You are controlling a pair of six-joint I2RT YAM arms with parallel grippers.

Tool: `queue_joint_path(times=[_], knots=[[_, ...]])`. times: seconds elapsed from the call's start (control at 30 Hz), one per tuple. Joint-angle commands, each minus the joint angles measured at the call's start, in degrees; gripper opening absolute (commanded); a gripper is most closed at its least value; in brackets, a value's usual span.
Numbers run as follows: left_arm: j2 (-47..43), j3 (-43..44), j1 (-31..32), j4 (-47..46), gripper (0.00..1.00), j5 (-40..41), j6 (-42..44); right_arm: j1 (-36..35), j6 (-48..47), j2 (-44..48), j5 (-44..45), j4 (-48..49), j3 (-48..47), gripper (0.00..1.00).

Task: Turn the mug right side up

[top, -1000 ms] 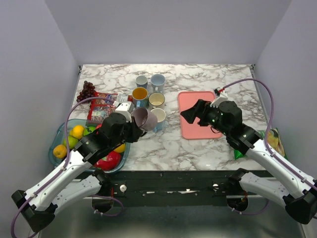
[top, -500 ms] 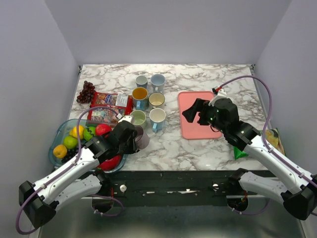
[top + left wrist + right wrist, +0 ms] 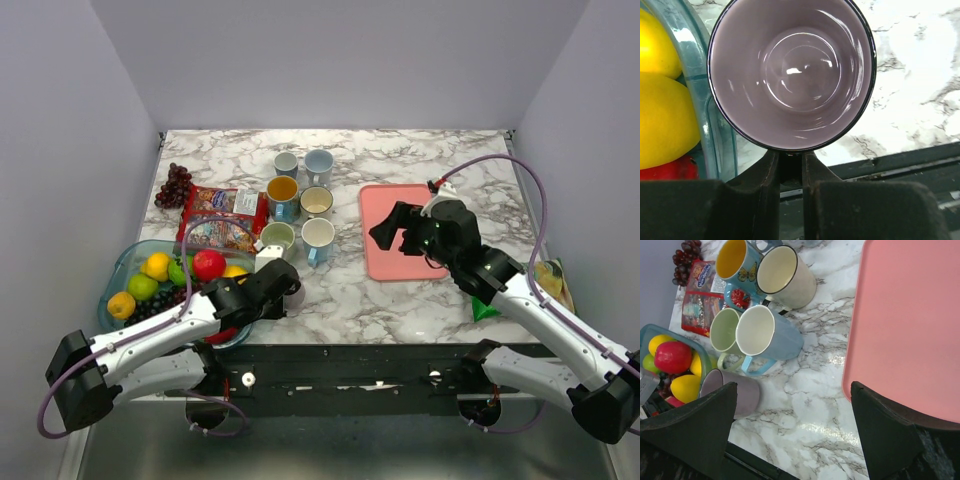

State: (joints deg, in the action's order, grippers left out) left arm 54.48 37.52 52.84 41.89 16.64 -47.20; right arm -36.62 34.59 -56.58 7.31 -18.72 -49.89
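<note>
mug (image 3: 792, 75) is mouth-up, its near wall pinched by the closed left gripper (image 3: 789, 159).

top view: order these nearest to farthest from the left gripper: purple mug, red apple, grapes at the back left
1. purple mug: its rim is pinched in the left gripper, at the front edge.
2. red apple: just to the left.
3. grapes: back left corner.

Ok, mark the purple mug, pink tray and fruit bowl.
purple mug (image 3: 790, 75): left wrist view, inside bottom.
pink tray (image 3: 910, 315): right wrist view, bare floor.
fruit bowl (image 3: 717, 135): left wrist view, glass wall.
</note>
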Motion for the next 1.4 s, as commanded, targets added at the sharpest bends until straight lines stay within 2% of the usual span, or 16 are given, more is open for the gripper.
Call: queue_joint_path(times=[0.0,0.07,0.1,0.13,0.2,0.33,0.4,0.5,0.57,0.6,0.77,0.9,1.1,1.37], knots=[[2.5,0.6,2.2,-3.5,0.0,9.0,-3.6,0.7,-0.3,-0.2,1.7,-1.1,1.0,1.0],[3.4,0.7,2.8,-4.0,0.01,8.9,-3.4,0.7,-0.4,-0.2,1.7,-1.1,1.3,1.0],[4.1,0.8,3.2,-4.1,0.04,9.0,-3.6,0.8,-0.4,-0.2,1.7,-1.1,1.4,1.0],[4.4,1.1,4.2,-4.1,0.12,9.2,-3.6,0.8,-0.4,-0.2,1.8,-1.1,1.5,1.0],[4.9,1.1,5.1,-4.4,0.17,9.1,-3.9,1.0,-0.3,-0.2,1.8,-1.2,1.7,1.0],[4.7,0.9,6.3,-4.4,0.46,9.2,-5.0,1.3,0.1,-0.5,1.8,-1.4,1.8,1.0],[3.7,1.1,6.7,-3.9,0.53,9.5,-5.2,1.4,0.2,-0.6,1.6,-1.4,1.8,1.0],[1.0,2.3,7.5,-1.6,0.74,10.2,-5.7,1.5,0.3,-0.6,1.3,-1.7,1.6,1.0],[-1.1,3.3,7.7,-0.5,0.96,10.3,-5.3,1.6,0.7,-0.2,1.7,-2.6,1.2,1.0],[-3.5,3.5,7.9,0.4,0.99,10.0,-4.7,1.6,0.7,0.0,1.7,-3.1,0.8,1.0],[-13.0,6.6,8.0,1.1,0.99,9.3,-1.2,1.8,-0.5,2.5,3.1,-5.8,-0.3,1.0],[-20.2,10.8,7.9,1.3,0.99,13.1,3.8,1.8,-1.3,5.3,5.3,-7.7,-1.7,1.0],[-20.4,22.0,7.9,7.1,0.99,25.6,15.6,1.9,-4.3,8.1,10.7,-11.0,-6.1,1.0],[-18.7,26.7,7.9,4.0,0.99,29.8,22.3,1.9,-8.3,11.0,13.9,-13.4,-12.6,1.0]])
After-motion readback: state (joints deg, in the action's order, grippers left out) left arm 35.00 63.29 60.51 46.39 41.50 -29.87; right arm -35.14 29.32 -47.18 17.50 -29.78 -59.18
